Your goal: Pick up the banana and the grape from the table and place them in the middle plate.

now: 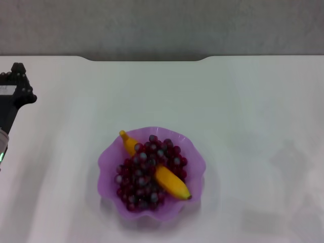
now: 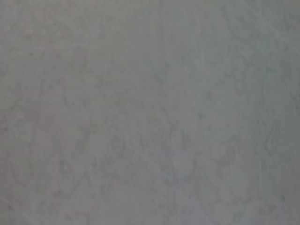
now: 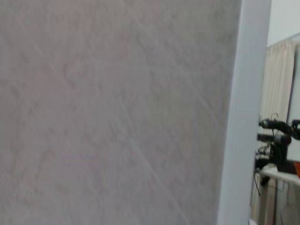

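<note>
One curved yellow banana (image 1: 169, 181) is lying in one see-through purple plastic plate with a wavy rim (image 1: 107, 158). One bunch of many small dark red round grapes (image 1: 143, 174) is sitting there too. One big white table (image 1: 243, 111) is holding them.

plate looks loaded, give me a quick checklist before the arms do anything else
1. Banana inside the middle plate: ok.
2. Grape bunch inside the plate, lying across the banana: ok.
3. No fruit left on the table: ok.
4. Left gripper clear of the plate, at the table's left edge: ok.
5. Left gripper empty: cannot tell.
6. Right gripper position: cannot tell, not in view.
</note>
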`<state>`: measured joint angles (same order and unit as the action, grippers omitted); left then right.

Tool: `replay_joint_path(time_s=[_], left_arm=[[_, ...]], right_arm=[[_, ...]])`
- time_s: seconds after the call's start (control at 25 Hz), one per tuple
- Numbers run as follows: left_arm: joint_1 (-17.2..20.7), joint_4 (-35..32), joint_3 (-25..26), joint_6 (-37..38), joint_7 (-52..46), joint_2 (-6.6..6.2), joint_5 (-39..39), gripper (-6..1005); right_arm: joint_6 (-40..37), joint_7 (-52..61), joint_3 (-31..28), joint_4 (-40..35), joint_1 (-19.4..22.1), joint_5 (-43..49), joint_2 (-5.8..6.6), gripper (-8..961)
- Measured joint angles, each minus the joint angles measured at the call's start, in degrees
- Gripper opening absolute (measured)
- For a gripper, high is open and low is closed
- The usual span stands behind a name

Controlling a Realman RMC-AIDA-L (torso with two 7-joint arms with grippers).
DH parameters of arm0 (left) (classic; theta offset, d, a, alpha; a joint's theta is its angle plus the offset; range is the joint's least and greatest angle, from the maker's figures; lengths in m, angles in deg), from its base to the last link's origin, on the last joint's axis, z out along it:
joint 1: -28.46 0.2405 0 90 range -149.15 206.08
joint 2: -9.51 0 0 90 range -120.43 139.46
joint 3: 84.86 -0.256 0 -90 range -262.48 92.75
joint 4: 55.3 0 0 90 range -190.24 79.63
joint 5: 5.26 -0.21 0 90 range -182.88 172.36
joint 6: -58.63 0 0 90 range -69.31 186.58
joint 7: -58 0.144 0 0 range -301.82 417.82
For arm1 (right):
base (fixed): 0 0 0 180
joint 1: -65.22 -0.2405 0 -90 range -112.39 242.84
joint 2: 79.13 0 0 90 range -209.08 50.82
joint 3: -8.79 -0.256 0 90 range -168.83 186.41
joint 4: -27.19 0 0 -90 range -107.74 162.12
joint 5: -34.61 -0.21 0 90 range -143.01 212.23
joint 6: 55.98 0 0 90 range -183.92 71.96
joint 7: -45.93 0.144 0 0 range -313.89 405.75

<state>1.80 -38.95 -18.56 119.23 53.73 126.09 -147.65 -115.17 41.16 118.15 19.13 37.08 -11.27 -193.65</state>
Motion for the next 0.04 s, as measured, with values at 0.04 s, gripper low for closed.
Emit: replay_joint_path(time_s=[0.04], left_arm=[[0.0, 0.0, 0.0, 0.04, 0.0, 0.0, 0.03, 35]], right_arm=[[-0.31, -0.13, -0.01, -0.15, -0.49, 0.02, 0.0, 0]])
